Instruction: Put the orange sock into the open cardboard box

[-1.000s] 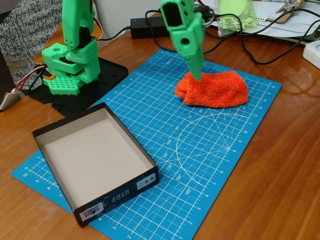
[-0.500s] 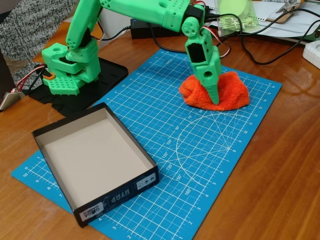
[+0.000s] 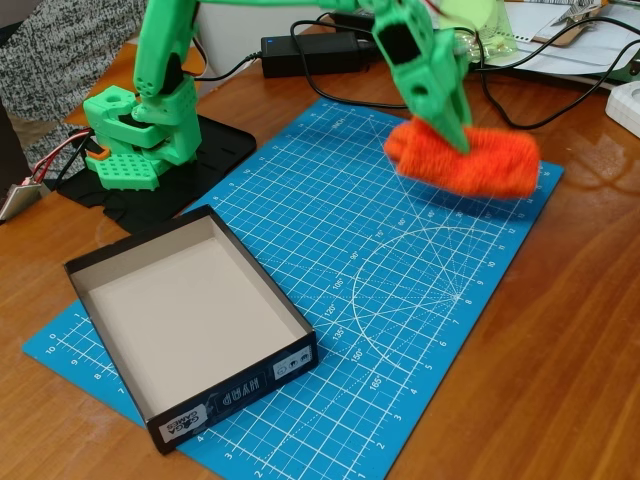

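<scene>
Green two-finger hand is clamped on the bright orange fluffy terry sock bundle, gripping near its upper left part; most of the sock hangs to the right of and below the fingers. Sock is blurred, looks lifted off the blue gridded cutting mat, but contact with the mat is hard to rule out. Shallow black-walled open cardboard box with pale beige floor sits well apart, down-left of the hand, at the mat's near corner on the brown wooden worktop.

Step in hand: carry the sock to the box. To do it well: keep the grip tight, since the off-centre hold leaves a heavy loose end that could sag or slip. Raise enough for the dangling end to pass over the box wall. Stop above the floor's middle, lower, then release, so no part drapes over the rim.
</scene>
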You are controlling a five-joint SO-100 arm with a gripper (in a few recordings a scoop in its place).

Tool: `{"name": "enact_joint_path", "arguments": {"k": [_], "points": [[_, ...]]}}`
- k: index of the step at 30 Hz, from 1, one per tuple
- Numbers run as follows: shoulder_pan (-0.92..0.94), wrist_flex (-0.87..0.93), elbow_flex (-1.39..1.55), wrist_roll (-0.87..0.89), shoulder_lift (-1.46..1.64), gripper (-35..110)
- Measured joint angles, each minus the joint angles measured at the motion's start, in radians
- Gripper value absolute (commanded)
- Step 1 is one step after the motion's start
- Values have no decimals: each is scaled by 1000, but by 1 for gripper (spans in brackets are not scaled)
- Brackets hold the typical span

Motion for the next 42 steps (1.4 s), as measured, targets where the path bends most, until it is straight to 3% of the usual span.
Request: {"name": "enact_joint_path", "arguments": {"k": [9,17,23,30,36,42], "points": [[97,276,29,54,365,0],[334,164,436,101,692,0],[575,-9,655,-52,810,0],[782,-15,727,-227,822,0],[854,40,857,-318,885,0],[893,-25,1066,-333,1020,0]]}}
